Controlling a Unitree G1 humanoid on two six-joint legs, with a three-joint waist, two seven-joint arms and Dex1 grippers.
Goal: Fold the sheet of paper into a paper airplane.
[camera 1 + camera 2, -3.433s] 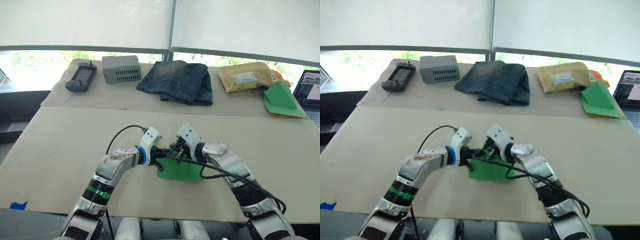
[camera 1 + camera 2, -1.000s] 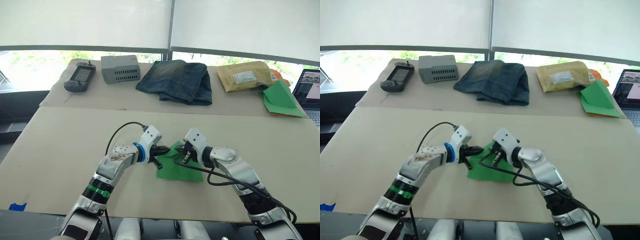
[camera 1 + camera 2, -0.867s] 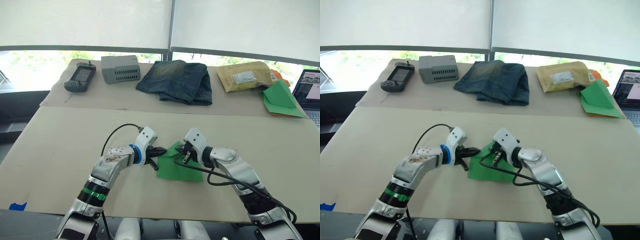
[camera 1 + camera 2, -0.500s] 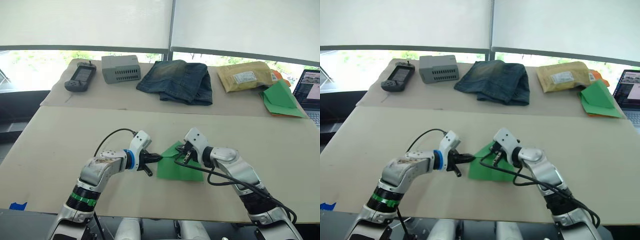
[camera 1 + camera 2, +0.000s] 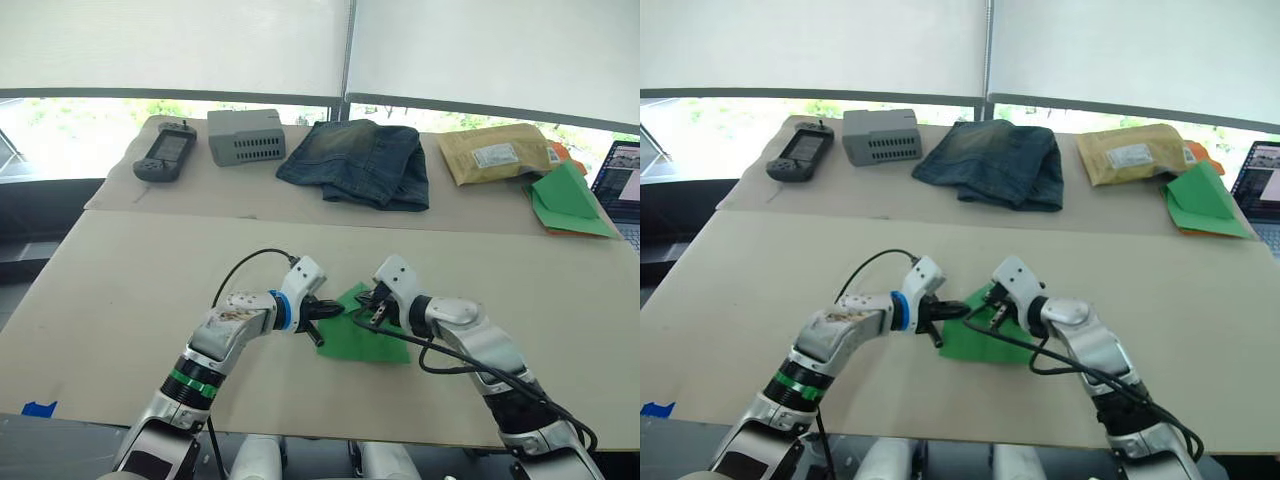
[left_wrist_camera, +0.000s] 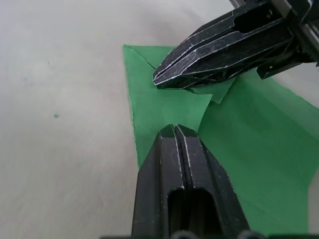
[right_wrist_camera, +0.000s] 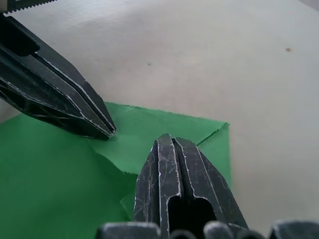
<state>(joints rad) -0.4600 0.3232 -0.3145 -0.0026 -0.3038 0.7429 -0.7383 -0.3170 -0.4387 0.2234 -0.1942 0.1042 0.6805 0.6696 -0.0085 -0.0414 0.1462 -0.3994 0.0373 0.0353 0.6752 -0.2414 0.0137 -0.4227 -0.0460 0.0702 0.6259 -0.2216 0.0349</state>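
The sheet of paper (image 5: 378, 340) lies flat on the near middle of the tan table (image 5: 120, 290), bright green, with a small corner flap (image 6: 164, 107) folded over at its far left end. My left gripper (image 5: 328, 309) comes in from the left, shut, its tip (image 6: 174, 129) resting on that flap. Facing it from the right, my right gripper (image 5: 366, 309) is also shut, and its tip (image 7: 167, 141) presses the same flap. The two tips are a finger's width apart. Nothing shows between either pair of fingers.
On the far strip of the table lie a black handheld device (image 5: 165, 155), a grey box (image 5: 245, 136), folded jeans (image 5: 355, 160) and a padded envelope (image 5: 495, 152). A green triangular paper stack with an orange edge (image 5: 565, 200) and a laptop (image 5: 625, 185) sit at the far right.
My left gripper, which had drawn back to the paper's left corner half a second ago, has moved right again onto the folded flap. The right gripper has stayed put.
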